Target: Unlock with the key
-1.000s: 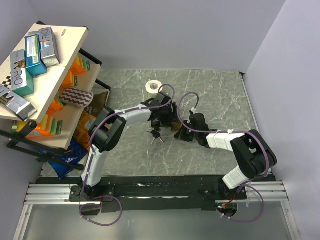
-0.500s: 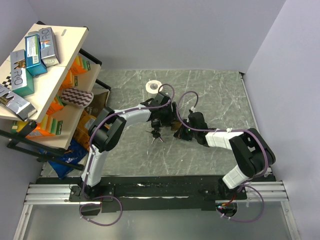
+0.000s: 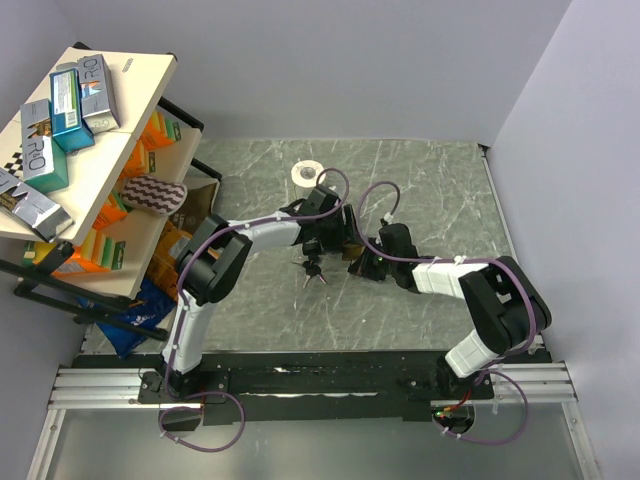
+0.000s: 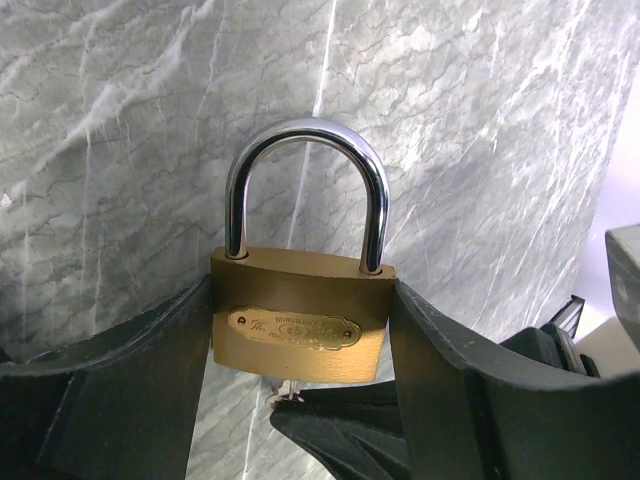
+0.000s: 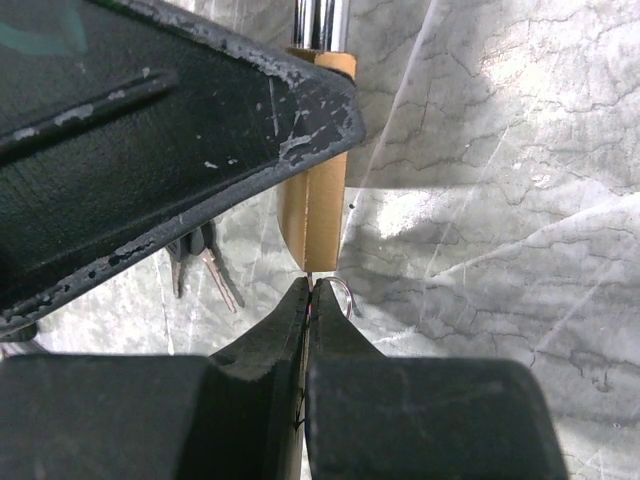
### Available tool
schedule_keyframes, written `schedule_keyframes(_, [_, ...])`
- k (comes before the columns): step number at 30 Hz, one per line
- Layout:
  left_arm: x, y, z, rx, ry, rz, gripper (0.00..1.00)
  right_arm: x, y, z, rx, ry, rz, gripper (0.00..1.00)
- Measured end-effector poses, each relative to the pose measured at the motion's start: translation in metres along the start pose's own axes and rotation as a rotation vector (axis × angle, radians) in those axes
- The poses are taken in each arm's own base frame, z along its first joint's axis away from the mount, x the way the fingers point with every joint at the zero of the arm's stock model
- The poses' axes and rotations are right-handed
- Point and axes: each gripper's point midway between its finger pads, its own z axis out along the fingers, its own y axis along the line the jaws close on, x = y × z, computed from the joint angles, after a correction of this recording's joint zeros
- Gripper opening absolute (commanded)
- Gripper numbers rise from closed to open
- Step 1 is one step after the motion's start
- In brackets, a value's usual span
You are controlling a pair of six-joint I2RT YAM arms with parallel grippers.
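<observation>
Left hand [image 4: 300, 335] clamps the brass padlock [image 4: 298, 300]; right hand [image 5: 310, 296] pinches the key [image 4: 283, 393] under it, spare keys [image 5: 205, 262] lying on the table beside.

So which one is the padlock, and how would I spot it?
Look to the middle of the grey marble table, where the two arms meet. The left gripper clamps the padlock by its sides: a brass body with a shiny steel shackle, unlike the small black-headed keys nearby.

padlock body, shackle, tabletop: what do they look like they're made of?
padlock body: likely brass, matte golden yellow, stamped oval plate.
shackle: probably chromed steel, polished, mirror-bright highlights.
tabletop: grey marble look with white veins; possibly a printed laminate.
</observation>
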Motion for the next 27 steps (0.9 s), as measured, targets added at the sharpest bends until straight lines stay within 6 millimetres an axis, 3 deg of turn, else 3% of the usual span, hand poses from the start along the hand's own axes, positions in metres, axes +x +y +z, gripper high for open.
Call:
schedule_keyframes(18, [0.000,0.000,-0.003,0.036,-0.046,-0.011,0.01,-0.008,0.002,-0.002,-0.049,-0.009,0.048,0.00])
schedule_keyframes(27, [-0.003,0.002,-0.003,0.027,-0.061,-0.024,0.01,-0.021,0.003,0.008,-0.039,-0.036,0.039,0.00])
